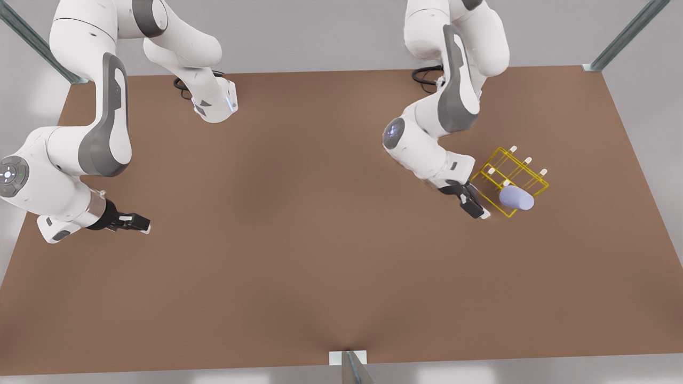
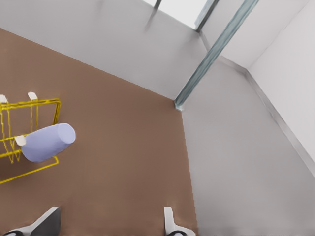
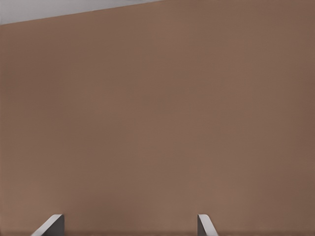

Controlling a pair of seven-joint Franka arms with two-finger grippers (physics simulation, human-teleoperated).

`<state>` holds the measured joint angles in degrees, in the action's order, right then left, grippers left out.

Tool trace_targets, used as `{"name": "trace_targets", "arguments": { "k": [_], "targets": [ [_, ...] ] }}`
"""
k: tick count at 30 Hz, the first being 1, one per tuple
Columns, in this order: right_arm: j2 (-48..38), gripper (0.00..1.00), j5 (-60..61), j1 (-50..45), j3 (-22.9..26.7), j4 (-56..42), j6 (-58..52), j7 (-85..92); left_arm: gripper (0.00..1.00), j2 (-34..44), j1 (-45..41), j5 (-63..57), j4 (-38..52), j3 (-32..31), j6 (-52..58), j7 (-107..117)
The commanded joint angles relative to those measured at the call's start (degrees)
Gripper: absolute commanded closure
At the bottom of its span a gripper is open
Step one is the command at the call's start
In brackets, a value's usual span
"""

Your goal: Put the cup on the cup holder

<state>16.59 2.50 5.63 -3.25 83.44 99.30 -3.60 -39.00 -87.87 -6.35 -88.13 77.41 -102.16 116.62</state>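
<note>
And here is the scene: the lavender-blue cup point(image 1: 516, 197) lies tilted on its side across the near corner of the yellow wire cup holder point(image 1: 509, 180), resting on the frame beside a white-tipped peg. From the left wrist view the cup point(image 2: 48, 142) shows its closed flat end facing outward, its body lying over the holder point(image 2: 29, 132) wires.

The left gripper point(image 1: 474, 205) sits on the front view's right, low over the brown bench point(image 1: 299, 240), just beside the holder and apart from the cup. Its jaws are spread wide with nothing between them; in its own wrist view the two fingertips point(image 2: 170, 221) stand well apart above bare bench surface.

Over on the front view's left, the right gripper point(image 1: 136, 223) hangs low over the bench, well apart from cup and holder, and that arm waits. Its jaws are spread too, and the right wrist view has the fingertips point(image 3: 204, 225) set wide with only brown bench point(image 3: 157, 123) between them.

The cup holder stands near the bench's far right corner in the front view, its pegs upright.
</note>
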Motion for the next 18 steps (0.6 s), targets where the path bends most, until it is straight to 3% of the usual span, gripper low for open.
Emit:
{"name": "trace_targets", "arguments": {
  "k": [1,3,4,5,6,7,8,9,10,14,18],
  "targets": [
    [-0.07,0.0,0.05,0.0,0.0,-0.03,-0.07,0.17,0.0,7.35,7.62,17.16,8.24,-6.82,36.15,-113.96],
    [-0.07,0.0,0.05,0.0,0.0,-0.03,-0.07,0.17,0.0,15.26,37.75,16.72,18.26,-41.26,35.8,-118.03],
    [-0.07,0.0,0.05,0.0,0.0,-0.03,-0.07,0.17,0.0,16.85,48.22,16.81,18.18,-53.31,33.17,-116.88],
    [-0.07,0.0,0.05,0.0,0.0,-0.03,-0.07,0.17,0.0,17.55,60.78,16.46,16.42,-68.69,24.04,-114.16],
    [-0.07,0.0,0.05,0.0,0.0,-0.03,-0.07,0.17,0.0,22.29,68.0,9.53,7.65,-76.62,13.32,-115.12],
    [-0.07,0.0,0.05,0.0,0.0,-0.03,-0.07,0.17,0.0,25.81,69.33,7.33,0.16,-77.41,7.15,-128.53],
    [-0.07,0.0,0.05,0.0,0.0,-0.03,-0.07,0.17,0.0,23.71,69.33,6.53,2.61,-76.27,14.77,-140.43],
    [-0.07,0.0,0.05,0.0,0.0,-0.03,-0.07,0.17,0.0,19.49,69.33,7.06,10.78,-73.99,22.34,-133.08],
    [-0.07,0.0,0.05,0.0,0.0,-0.03,-0.07,0.26,0.0,17.64,69.33,6.97,13.34,-73.9,22.97,-115.15],
    [0.02,0.0,0.13,0.26,-0.09,-0.03,-0.07,0.26,0.0,24.32,69.94,8.02,8.07,-74.16,19.63,-114.69],
    [0.11,0.0,0.13,0.26,-0.09,-0.03,-0.07,0.26,0.0,22.3,69.86,8.2,10.44,-74.34,23.67,-114.33]
  ]
}}
